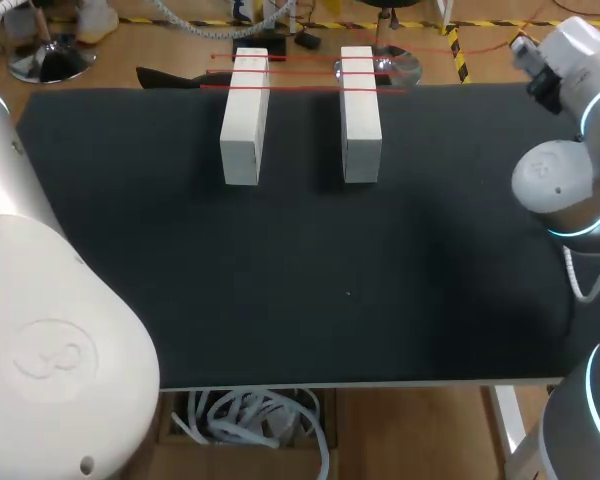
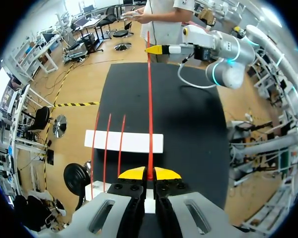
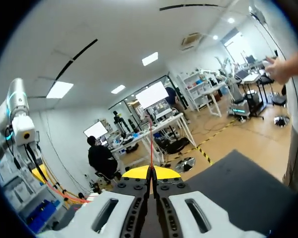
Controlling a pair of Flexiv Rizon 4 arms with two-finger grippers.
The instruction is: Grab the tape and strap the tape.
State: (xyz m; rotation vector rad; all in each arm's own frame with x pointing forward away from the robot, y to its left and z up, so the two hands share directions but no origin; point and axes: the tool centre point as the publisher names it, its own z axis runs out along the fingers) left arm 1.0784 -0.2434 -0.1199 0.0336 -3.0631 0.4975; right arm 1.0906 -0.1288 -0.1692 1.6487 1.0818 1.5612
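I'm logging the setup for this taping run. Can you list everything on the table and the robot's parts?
white blocks: two, white, side by side on the table's far part, apart
laid tape strips: three, red, lying across both blocks near their far ends
held tape strip: one, red, sagging above the table between the two grippers
table: one, black top
left arm: one, white, near left corner
right arm: one, white and grey, right edge
left gripper: yellow tips, shut on the held tape strip
right gripper: yellow tips, shut on the strip's other end
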